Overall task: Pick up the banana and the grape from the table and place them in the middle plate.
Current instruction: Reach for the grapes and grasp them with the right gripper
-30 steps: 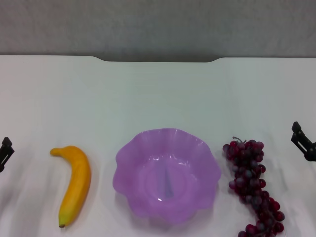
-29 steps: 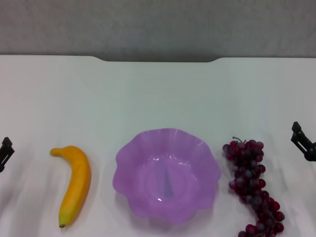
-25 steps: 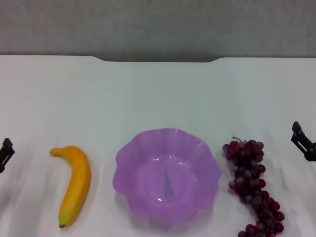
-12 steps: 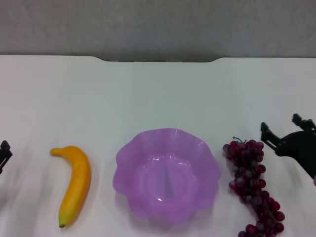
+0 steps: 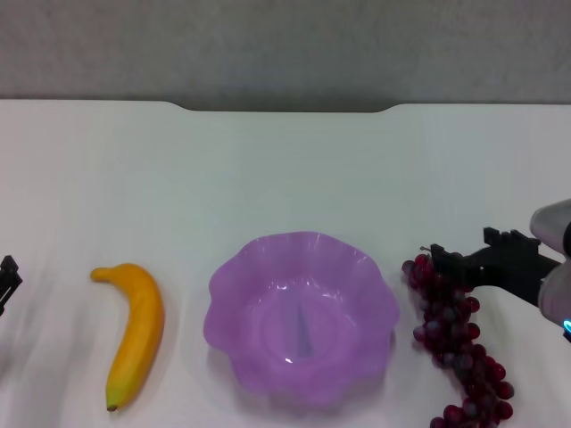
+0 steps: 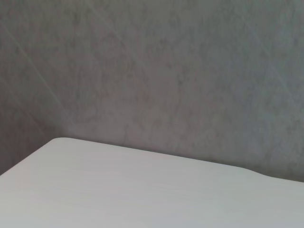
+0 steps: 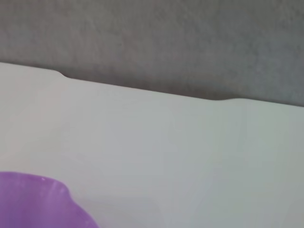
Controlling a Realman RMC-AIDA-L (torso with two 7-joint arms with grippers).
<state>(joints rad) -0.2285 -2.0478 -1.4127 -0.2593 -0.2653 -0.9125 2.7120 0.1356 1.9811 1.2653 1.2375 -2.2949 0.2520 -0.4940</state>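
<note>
Nearest the robot in the head view, three things lie in a row on the table (image 5: 285,169): the banana (image 5: 136,331) on the left, the middle plate (image 5: 302,317) in the centre, and the grape (image 5: 456,346) on the right, its bunch running off the near edge of the picture. The banana lies apart from the plate, its greenish tip toward the robot; the grape lies just beside the plate's right rim. The plate holds nothing.

The right gripper (image 5: 462,252) reaches in from the right edge, over the far end of the grape, near the stem. Its two dark fingers stand apart, one tip over the top berries and the other farther back, and they hold nothing. Whether a finger touches the berries I cannot tell.

The left gripper (image 5: 7,278) sits at the left edge, well apart from the banana; only a dark tip shows, so its opening cannot be told.

The right wrist view shows only a scalloped piece of the plate (image 7: 38,202), bare table, and the notched far edge against the grey wall (image 7: 152,38). The left wrist view shows neither fruit nor plate, only the table's far corner and the wall
</note>
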